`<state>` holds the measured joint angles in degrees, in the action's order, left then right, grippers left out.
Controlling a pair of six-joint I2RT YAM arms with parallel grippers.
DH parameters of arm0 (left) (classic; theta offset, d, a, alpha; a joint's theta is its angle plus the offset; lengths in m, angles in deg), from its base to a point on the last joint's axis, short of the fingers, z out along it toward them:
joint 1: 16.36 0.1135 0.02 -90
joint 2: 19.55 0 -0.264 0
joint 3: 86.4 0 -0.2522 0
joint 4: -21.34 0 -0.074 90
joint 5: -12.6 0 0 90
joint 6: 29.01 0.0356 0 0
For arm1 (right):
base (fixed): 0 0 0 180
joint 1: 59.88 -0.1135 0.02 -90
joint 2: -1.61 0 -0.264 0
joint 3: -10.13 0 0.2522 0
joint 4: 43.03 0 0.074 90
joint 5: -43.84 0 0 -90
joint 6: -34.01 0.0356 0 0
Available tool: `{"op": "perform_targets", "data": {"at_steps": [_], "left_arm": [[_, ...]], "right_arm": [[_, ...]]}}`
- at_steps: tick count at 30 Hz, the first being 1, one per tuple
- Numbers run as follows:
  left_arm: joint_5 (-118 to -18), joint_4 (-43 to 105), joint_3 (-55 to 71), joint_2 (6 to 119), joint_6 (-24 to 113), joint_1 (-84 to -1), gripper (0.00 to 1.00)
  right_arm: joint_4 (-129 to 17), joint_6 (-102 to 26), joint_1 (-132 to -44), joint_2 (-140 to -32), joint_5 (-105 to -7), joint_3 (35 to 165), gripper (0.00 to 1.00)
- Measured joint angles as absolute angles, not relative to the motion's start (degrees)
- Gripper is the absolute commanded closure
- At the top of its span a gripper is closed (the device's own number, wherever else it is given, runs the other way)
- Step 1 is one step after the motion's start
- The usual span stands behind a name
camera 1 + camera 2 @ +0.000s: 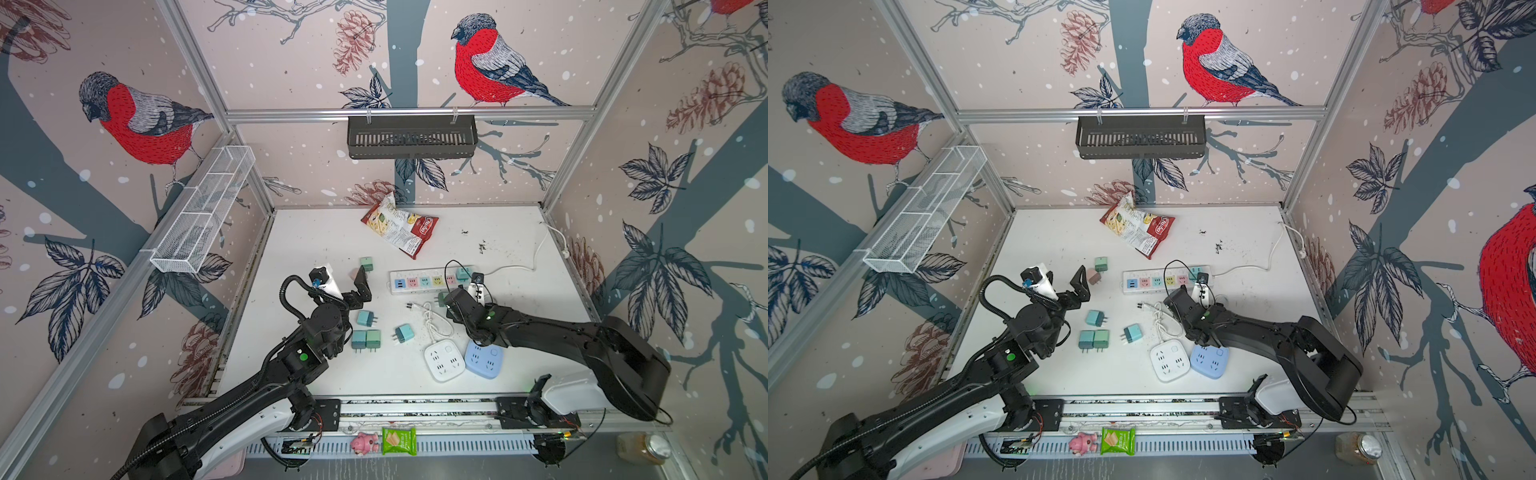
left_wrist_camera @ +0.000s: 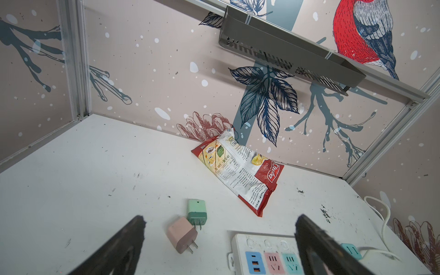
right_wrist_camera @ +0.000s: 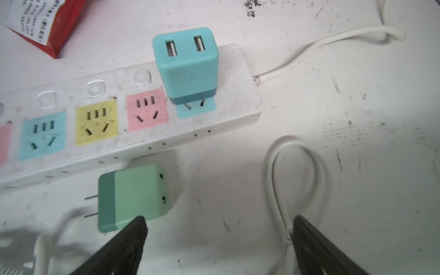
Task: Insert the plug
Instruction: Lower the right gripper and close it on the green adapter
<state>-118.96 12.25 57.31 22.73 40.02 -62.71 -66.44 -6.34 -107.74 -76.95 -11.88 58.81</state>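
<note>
In a top view the strip (image 1: 428, 283) lies right of mid-table, and the teal plug (image 1: 462, 273) stands at its right end. The black basket (image 1: 411, 137) on the far wall is seen from below, so I cannot tell what it holds. The wire basket (image 1: 203, 212) on the left wall shows nothing through its mesh.

Left wrist: my left gripper (image 2: 220, 218) is spread wide and holds nothing. It is poised short of the pink plug (image 2: 182, 234), left of the strip.

Right wrist: my right gripper (image 3: 219, 221) is spread too, and empty. The teal plug leans in the end socket with no prongs showing, so I judge it seated. The green plug (image 3: 133, 197) lies on its side just near of the strip, at one finger's tip; I cannot tell if they touch. Next, I think, I must straddle a plug squarely, then press it straight down.
</note>
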Motion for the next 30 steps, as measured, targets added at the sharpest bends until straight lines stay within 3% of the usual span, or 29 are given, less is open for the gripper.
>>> {"op": "perform_targets", "data": {"at_steps": [4, 9, 13, 17, 20, 30], "left_arm": [[-118.91, 12.27, 57.31, 22.20, 40.02, -62.71, 0.02], [-118.83, 12.25, 57.31, 22.16, 40.04, -62.71, 0.02], [-117.93, 12.29, 57.27, 22.86, 40.04, -62.68, 0.02], [-117.91, 12.42, 56.92, 23.19, 40.06, -62.71, 0.02], [-117.91, 12.42, 56.88, 23.21, 40.06, -62.71, 0.02], [-117.89, 12.42, 56.86, 23.56, 40.41, -62.71, 0.02]], "right_arm": [[-62.34, -6.56, -109.34, -73.24, -15.40, 57.25, 0.23], [-59.19, -6.74, -111.63, -74.73, -19.60, 57.78, 0.59], [-57.70, -6.76, -112.96, -78.07, -21.39, 59.81, 0.76], [-56.72, -6.80, -113.07, -81.50, -22.55, 61.56, 0.79], [-56.70, -6.91, -113.07, -83.49, -23.23, 62.72, 0.73], [-56.76, -9.58, -112.77, -89.09, -23.49, 70.30, 0.73]]}}
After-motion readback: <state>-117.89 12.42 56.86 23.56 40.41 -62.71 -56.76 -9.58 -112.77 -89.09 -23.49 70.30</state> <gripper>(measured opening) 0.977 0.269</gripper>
